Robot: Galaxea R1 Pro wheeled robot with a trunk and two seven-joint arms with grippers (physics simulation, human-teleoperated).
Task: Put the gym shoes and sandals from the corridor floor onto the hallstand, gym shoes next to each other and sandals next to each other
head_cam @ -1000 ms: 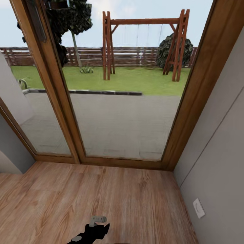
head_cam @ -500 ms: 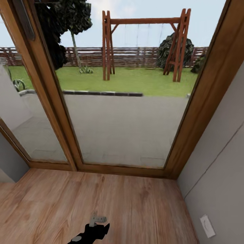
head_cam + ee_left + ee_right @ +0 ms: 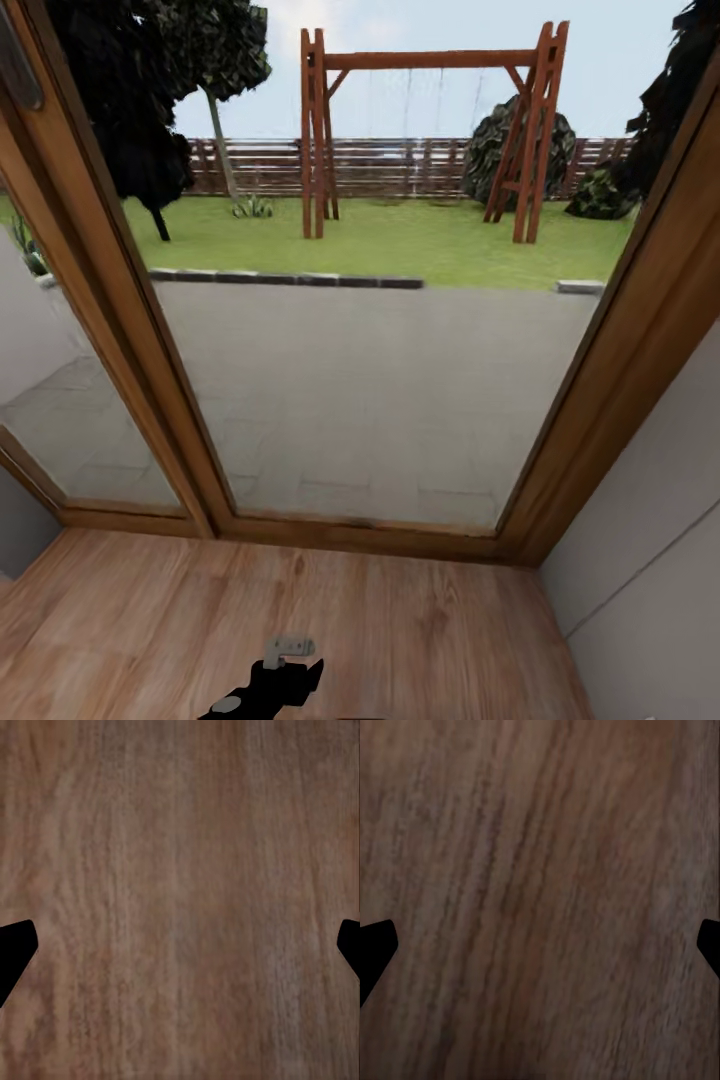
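While both fingers (image 3: 15,952) (image 3: 375,952) spread empty, frame edges crop them over floor (image 3: 400,630).

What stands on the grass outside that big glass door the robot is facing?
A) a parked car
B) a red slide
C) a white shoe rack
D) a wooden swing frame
D: in the head view a reddish-brown wooden swing frame stands on the lawn beyond the glass door, in front of a slatted fence.
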